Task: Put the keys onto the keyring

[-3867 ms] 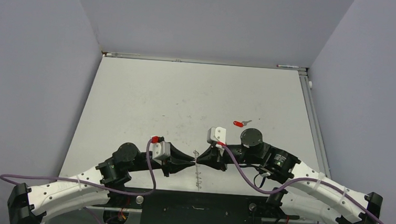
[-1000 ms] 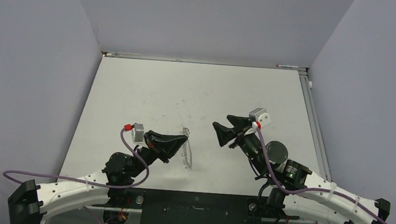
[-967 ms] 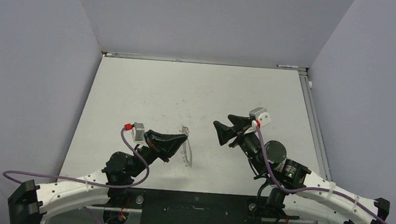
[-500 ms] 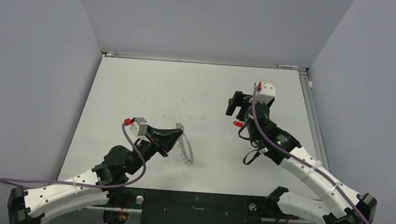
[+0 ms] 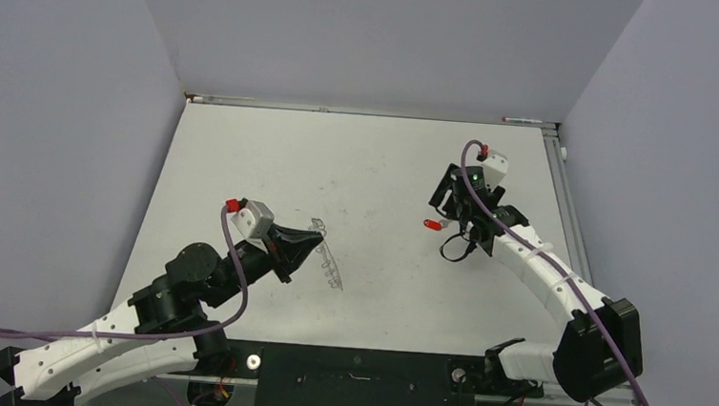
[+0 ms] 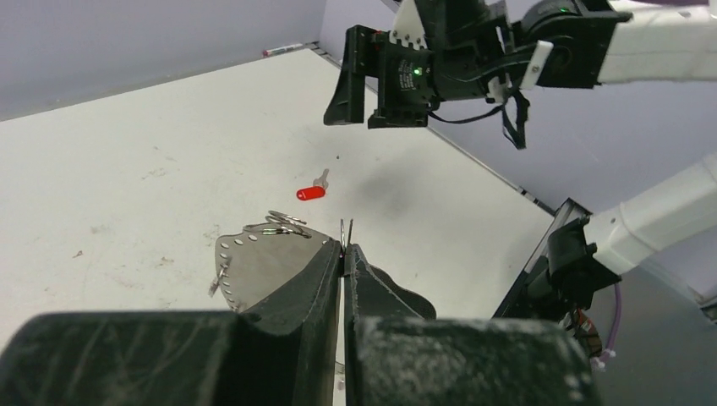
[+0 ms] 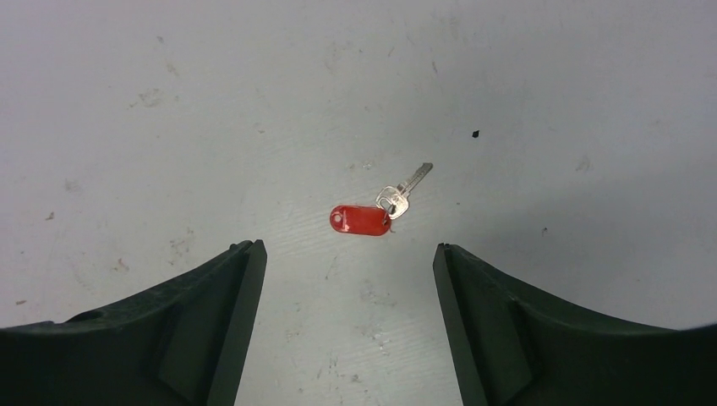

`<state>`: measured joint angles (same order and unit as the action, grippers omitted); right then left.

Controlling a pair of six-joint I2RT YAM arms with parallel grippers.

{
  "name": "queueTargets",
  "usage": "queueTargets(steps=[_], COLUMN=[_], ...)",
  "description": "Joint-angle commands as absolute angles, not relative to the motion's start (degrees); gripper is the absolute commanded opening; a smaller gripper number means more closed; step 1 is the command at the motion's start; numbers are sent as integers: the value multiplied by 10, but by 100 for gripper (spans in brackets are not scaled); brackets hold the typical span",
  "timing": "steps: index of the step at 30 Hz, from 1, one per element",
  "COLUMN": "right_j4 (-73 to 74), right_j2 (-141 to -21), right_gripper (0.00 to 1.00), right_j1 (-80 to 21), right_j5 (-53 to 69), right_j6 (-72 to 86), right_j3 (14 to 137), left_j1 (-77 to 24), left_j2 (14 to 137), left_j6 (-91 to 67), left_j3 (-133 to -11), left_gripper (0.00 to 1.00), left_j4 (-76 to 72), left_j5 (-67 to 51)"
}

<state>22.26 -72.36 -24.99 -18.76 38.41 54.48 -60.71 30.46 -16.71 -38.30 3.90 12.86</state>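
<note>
glossy red plastic key (image 7: pixel 363 220) tag, scuffed matt table (image 7: pixel 550 101)

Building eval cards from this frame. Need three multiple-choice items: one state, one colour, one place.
1. The left gripper is: A open; B shut on the keyring; C shut, empty.
2. The tag on the key is: A blue; B red; C green.
3. The key lies: A inside the keyring; B in the left gripper; C on the table below the right gripper.

Answers:
1. B, its jaws pinch the ring's wire in the left wrist view.
2. B, the tag shows red in every view.
3. C, the right wrist view shows it flat on the table between the open jaws.
</note>
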Motion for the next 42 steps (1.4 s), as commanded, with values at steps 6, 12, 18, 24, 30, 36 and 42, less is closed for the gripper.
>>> queueTargets(steps=[6,12,18,24,30,36,42], right_j4=[165,146,122,108,98,92,86], right_j2=[-819,-863,-896,-930,-946,-952,-956], right_gripper=[67,64,57,45,36,27,26], right_j1=[-220,-212,-207,-207,-207,-207,-207], right_j5=[-157,-160,-155,-154,-145,-144,-145], right_j6=[431,432,434,432,428,424,421], right_j3=[520,518,514,516,519,516,512], left_j1=[-582,-546,-492,-472,-467,-462,-461], left_j2=[272,274,287,288,290,290,290], left_j6=[-106,-98,-107,-112,-112,-115,-115], left_j3=[-378,-376,-376,-371,-371,-370,-370], left_gripper=[0,0,0,0,0,0,0], left_j4=[100,110,108,103,105,102,101], left_j5=[72,59,19,4,0,-10,-16])
